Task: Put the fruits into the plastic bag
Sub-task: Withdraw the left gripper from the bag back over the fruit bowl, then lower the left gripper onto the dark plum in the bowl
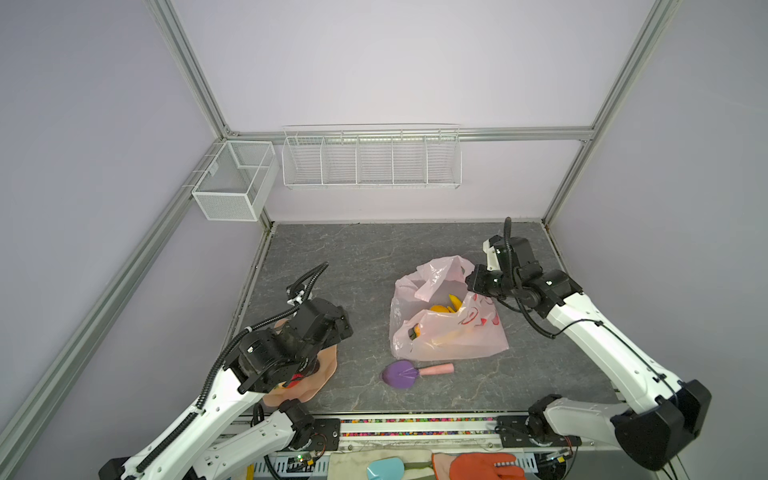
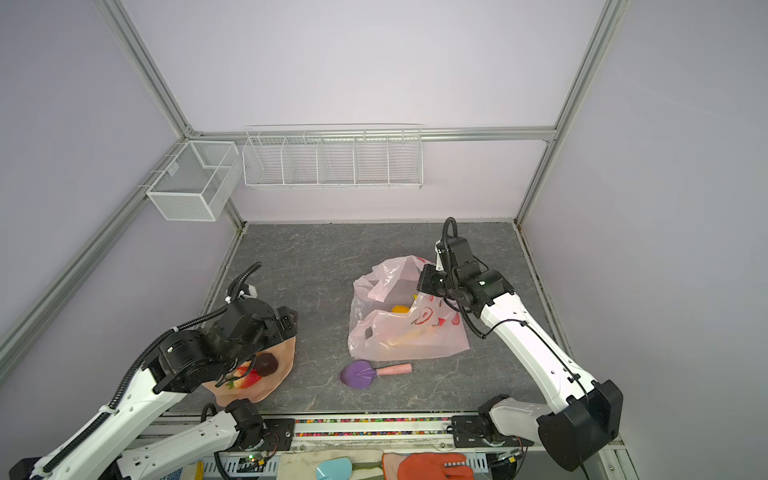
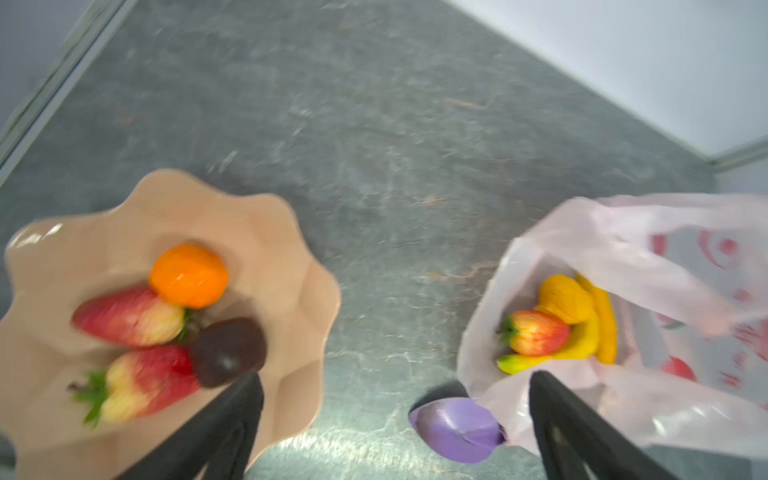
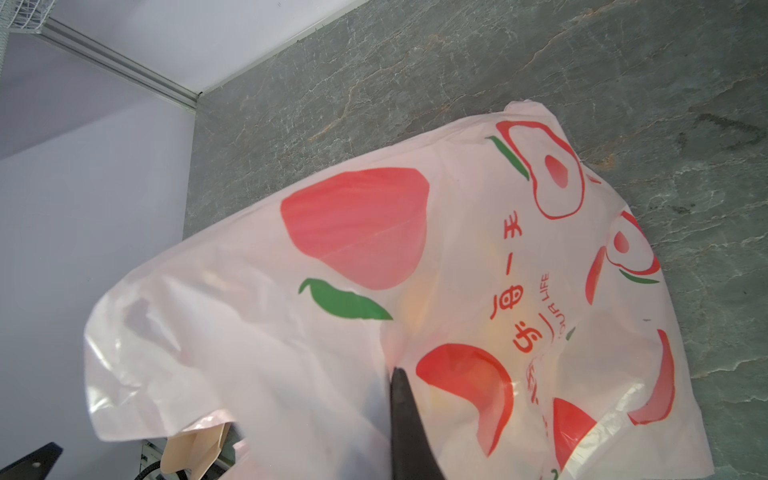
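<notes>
Only from left wrist, blurred strawberry (image 3: 538,332), seemingly, inside plastic bag (image 3: 623,232).

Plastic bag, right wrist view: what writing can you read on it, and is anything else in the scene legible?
"UR LIFE": small red capitals on the plastic bag; the letters before them are lost in a crease.
"一天": large red characters beside them; the further characters are too stylised and creased to read.
In both top views the bag's print is too small to read; no other writing shows.
</notes>
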